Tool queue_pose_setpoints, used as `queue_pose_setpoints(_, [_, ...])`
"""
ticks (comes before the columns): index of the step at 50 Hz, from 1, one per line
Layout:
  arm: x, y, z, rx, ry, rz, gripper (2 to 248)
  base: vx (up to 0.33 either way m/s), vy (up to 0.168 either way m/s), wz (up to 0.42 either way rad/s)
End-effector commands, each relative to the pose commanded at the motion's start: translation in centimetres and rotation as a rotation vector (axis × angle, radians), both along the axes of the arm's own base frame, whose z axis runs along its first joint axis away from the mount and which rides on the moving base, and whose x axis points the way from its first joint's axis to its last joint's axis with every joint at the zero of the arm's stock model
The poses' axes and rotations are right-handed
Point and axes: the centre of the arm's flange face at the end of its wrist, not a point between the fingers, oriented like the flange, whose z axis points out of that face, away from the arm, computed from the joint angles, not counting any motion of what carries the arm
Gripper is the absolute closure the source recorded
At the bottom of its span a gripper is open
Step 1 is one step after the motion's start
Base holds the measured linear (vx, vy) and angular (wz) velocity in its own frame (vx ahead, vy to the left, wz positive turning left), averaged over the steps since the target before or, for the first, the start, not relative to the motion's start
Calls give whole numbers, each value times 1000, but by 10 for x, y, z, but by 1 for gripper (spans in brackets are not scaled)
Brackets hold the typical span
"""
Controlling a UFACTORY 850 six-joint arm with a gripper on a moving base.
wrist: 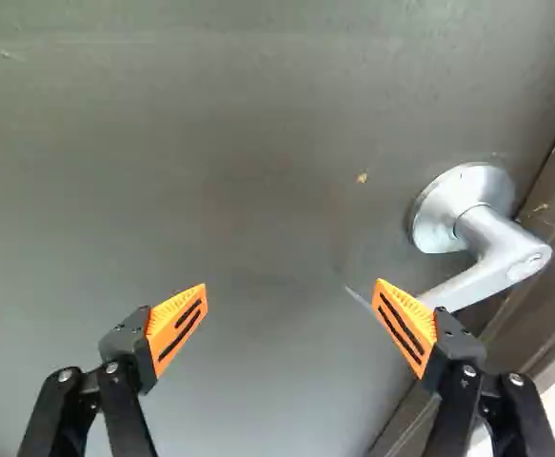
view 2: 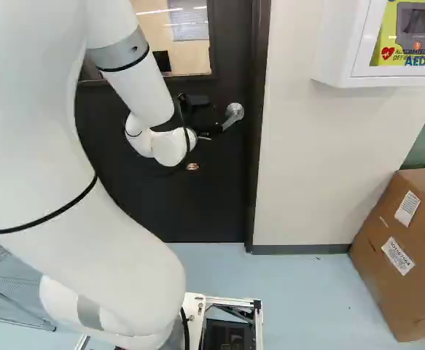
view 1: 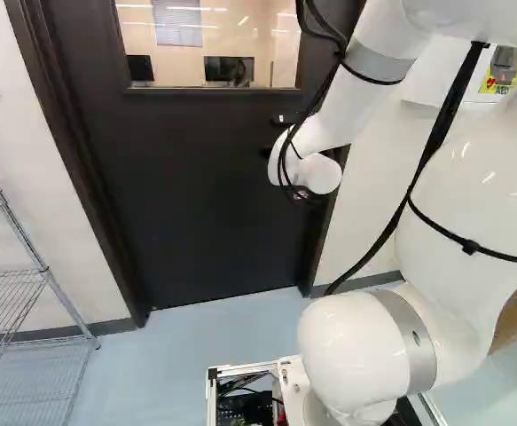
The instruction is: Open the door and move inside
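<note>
Our gripper (wrist: 291,297) stood open and empty, and the handle (wrist: 463,205) lay to its right, near the door's (wrist: 210,171) right edge, its lever (wrist: 477,284) slanting back behind the nearer finger (wrist: 406,328).

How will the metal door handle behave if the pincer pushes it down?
The handle looks like stiff metal, so it probably will not bend. It sits on a round plate fixed to the door, so it likely turns instead of sliding away. Its smooth surface may slip against the orange pads of the pincer.
</note>
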Motion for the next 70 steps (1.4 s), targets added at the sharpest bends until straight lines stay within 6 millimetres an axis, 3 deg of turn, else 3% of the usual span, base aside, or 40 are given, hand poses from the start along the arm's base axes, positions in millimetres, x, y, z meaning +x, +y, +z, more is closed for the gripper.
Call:
queue_pose_setpoints(33, [1,0,-26,1,62,0,3,0,0,0])
queue_pose_setpoints(47, [-22,-2,-26,1,62,-5,3,0,0,0])
queue_pose_setpoints(70, [-59,-8,-6,0,5,-25,3,0,0,0])
